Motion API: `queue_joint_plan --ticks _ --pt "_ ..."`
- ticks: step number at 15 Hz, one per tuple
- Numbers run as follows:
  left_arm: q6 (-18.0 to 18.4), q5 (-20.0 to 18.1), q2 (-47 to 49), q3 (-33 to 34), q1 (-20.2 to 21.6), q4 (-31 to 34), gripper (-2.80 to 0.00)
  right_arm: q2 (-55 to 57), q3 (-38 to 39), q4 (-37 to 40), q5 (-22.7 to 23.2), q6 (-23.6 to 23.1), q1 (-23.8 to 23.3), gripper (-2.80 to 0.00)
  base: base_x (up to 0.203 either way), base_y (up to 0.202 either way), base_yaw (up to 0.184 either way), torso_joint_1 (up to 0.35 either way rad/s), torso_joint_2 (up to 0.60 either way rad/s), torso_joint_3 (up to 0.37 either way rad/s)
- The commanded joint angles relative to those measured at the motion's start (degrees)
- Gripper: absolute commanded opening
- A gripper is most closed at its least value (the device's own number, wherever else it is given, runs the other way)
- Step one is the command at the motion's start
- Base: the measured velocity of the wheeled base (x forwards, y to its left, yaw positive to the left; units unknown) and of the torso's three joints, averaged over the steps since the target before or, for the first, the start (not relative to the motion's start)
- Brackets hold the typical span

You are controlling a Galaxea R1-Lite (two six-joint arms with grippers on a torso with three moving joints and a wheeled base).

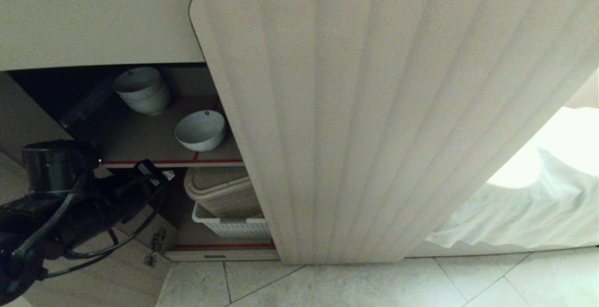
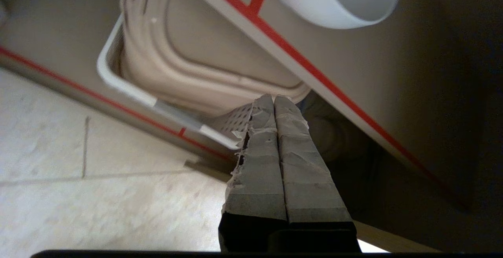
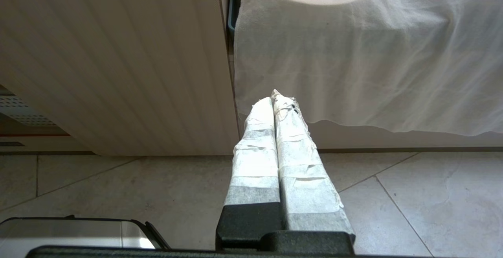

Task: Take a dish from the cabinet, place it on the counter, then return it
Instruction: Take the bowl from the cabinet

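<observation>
A: How many white bowls on the upper shelf (image 1: 140,143)?
B: One single bowl (image 1: 201,130) at centre left, plus a stack (image 1: 142,90) of two behind it.
A: Baskets?
B: One white basket (image 1: 231,225), holding one beige tub (image 1: 220,190).

Pale marbled floor tiles (image 1: 374,283) with thin grout lines run along the base of beige furniture. On the right, a white cloth (image 1: 529,204) hangs in folds, brightly lit from above.
</observation>
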Motion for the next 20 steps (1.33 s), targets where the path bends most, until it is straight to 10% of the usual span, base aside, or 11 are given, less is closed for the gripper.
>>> queue_joint_plan --ticks 1,20 --pt "-0.36 -0.03 -0.01 2.23 -0.24 -3.86 -2.8 -0.02 0.0 -0.01 0.0 0.0 0.06 -2.8 0.0 0.0 0.0 0.0 0.0 0.0" --pt "-6.21 -0.12 -6.84 5.64 -1.01 -3.95 -2.8 -0.02 0.0 -0.01 0.0 0.0 0.03 -2.8 0.0 0.0 0.0 0.0 0.0 0.0"
